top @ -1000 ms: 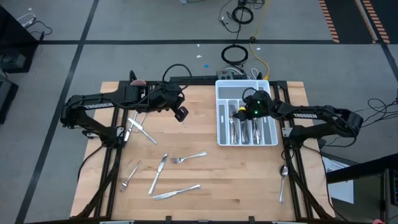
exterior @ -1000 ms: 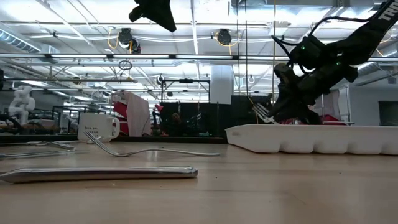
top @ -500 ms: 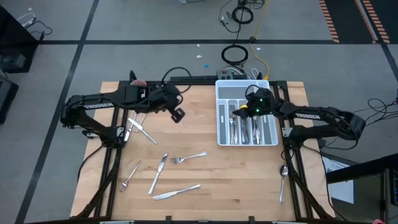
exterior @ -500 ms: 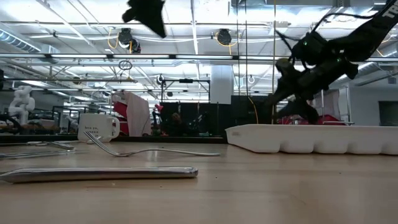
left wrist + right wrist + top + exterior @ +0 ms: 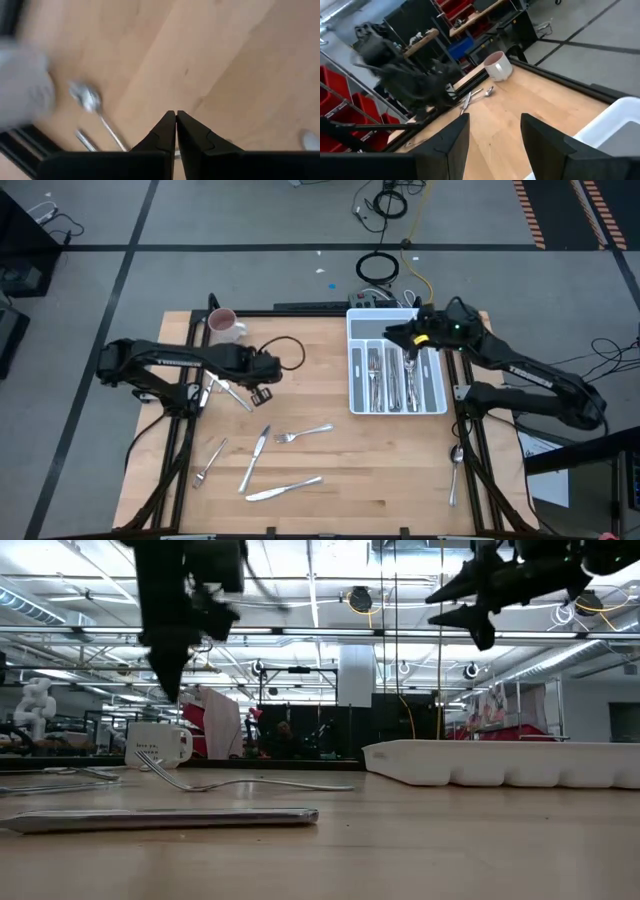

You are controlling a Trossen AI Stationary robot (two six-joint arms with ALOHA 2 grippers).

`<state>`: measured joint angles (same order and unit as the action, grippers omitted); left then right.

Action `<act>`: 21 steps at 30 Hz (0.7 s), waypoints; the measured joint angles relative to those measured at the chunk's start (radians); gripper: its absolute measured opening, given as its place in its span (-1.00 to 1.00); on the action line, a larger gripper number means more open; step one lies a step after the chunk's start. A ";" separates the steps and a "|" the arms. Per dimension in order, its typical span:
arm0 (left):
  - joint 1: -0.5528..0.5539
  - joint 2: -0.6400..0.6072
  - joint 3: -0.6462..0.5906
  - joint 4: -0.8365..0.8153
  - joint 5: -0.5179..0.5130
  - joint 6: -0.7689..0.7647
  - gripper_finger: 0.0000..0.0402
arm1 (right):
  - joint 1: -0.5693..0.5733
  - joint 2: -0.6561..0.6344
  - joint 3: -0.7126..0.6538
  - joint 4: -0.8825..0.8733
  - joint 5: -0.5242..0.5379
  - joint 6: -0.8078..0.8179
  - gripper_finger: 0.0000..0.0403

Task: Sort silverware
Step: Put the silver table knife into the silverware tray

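1. The silverware lies in two lots. Several pieces already stand in the slots of the white tray at the far right of the wooden surface.
2. Left to sort, loose on the surface: a fork, a knife, a second knife and a small fork toward the near middle, a couple of crossed pieces by the left edge, and a spoon off the near right edge.
3. The task looks roughly half done, perhaps a little more; the pieces in the tray overlap too closely to count.
4. The left gripper hangs low beside the crossed pieces, its fingers pressed together and holding nothing.
5. The right gripper is raised over the tray's far end, its fingers spread apart and empty.
6. A pink-and-white mug stands at the far left corner, apart from the cutlery.
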<state>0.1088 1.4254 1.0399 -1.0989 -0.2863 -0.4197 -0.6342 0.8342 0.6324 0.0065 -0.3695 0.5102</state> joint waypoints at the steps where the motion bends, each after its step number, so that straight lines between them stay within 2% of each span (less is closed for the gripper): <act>1: 0.013 0.000 -0.035 0.005 0.016 -0.048 -0.88 | 0.000 -0.012 0.005 -0.018 0.000 -0.009 -0.16; 3: 0.040 0.000 -0.100 -0.007 0.038 -0.190 -0.88 | 0.000 -0.032 0.009 -0.054 0.001 -0.024 -0.16; 7: 0.110 0.000 -0.198 -0.043 0.000 -0.632 -0.88 | 0.000 -0.042 0.009 -0.129 0.005 -0.033 -0.16; 11: 0.153 0.000 -0.242 -0.050 0.004 -0.857 -0.88 | 0.000 -0.037 0.009 -0.181 0.005 -0.034 -0.16; 15: 0.193 0.000 -0.249 -0.110 -0.042 -0.980 -0.88 | 0.000 -0.037 0.009 -0.186 0.005 -0.064 -0.16; 21: 0.203 0.000 -0.249 -0.120 0.011 -1.011 -0.88 | 0.000 -0.037 0.009 -0.186 0.005 -0.085 -0.16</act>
<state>0.3113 1.4250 0.7910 -1.2191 -0.2752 -1.4310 -0.6342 0.7971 0.6411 -0.1791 -0.3645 0.4252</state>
